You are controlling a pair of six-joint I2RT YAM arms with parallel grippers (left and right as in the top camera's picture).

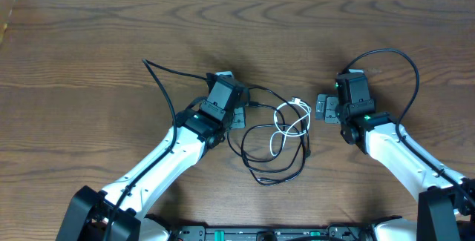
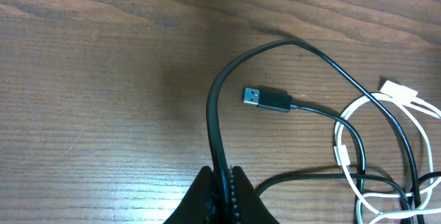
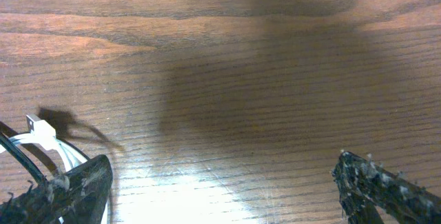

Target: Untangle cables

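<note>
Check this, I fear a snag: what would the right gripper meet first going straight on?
Probably bare table; only wood shows between the open fingers of the right gripper. The white plug sits off beside one finger, though depth is unclear.

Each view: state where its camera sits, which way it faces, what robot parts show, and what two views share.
Overhead: above the table, looking straight down; both arms, left gripper and right gripper show.
Left wrist: on the left arm, looking along closed fingers pinching a black cable.
Right wrist: on the right arm, low over the table; open fingers frame it.
Shared: the white cable's plug appears in both wrist views.
</note>
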